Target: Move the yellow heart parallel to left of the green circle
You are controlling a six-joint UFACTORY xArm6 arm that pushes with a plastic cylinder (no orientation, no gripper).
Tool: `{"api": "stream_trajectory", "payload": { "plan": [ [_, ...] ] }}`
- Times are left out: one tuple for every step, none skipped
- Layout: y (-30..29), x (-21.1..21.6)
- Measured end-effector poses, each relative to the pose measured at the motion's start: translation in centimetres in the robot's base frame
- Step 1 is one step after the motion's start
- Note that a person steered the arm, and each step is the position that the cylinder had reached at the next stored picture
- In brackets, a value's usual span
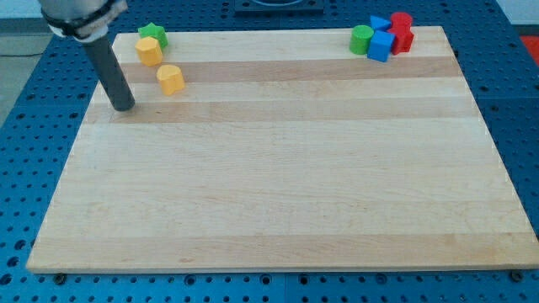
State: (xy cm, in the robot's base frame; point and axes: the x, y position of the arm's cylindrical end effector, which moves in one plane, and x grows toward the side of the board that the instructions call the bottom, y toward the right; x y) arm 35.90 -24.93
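The yellow heart [170, 79] lies near the board's top left corner. The green circle [362, 39] lies far off at the top right, in a tight cluster of blocks. My tip [124, 108] rests on the board to the left of the yellow heart and slightly below it, about a block's width away and not touching it. The dark rod slants up to the view's top left.
A second yellow block [149, 50] and a green star [152, 34] sit just above the heart. Beside the green circle are a blue triangle [380, 23], a blue block [381, 47] and two red blocks [402, 32]. The wooden board [278, 185] lies on a blue perforated table.
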Motion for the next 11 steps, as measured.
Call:
{"api": "stream_trajectory", "payload": {
  "plan": [
    [1.2, -2.8],
    [5.5, -3.1],
    [10.0, -3.6],
    [15.0, -5.2],
    [15.1, -7.4],
    [15.5, -8.9],
    [17.0, -9.2],
    [21.5, -9.7],
    [26.5, -10.4],
    [25.4, -11.7],
    [25.7, -13.3]
  ]
}}
